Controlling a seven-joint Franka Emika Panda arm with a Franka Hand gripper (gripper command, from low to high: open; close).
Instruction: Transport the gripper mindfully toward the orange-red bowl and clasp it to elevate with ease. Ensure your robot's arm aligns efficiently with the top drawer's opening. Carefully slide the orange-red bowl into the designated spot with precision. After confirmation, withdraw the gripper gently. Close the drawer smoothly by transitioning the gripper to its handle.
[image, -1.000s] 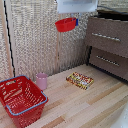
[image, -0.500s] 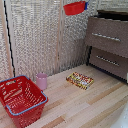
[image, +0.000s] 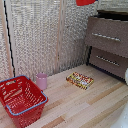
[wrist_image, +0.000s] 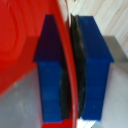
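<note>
The orange-red bowl was seen at the very top edge of the exterior view, raised high above the worktop, with only its lower part in the picture. In the wrist view the gripper was clamped on the bowl's thin rim, one blue finger pressed against the inside and the other against the outside, so that the red wall filled much of that picture.

The top drawer was found just below and beside the bowl, toward the exterior view's right, its silver handle lying across the dark front; whether it was pulled out could not be told. A second drawer front sat beneath it.

On the worktop, well below the bowl, a large red mesh basket was placed at the near left corner, a small pink cup just beside it, and a flat patterned box near the middle. Nothing was seen between the bowl and the drawer.
</note>
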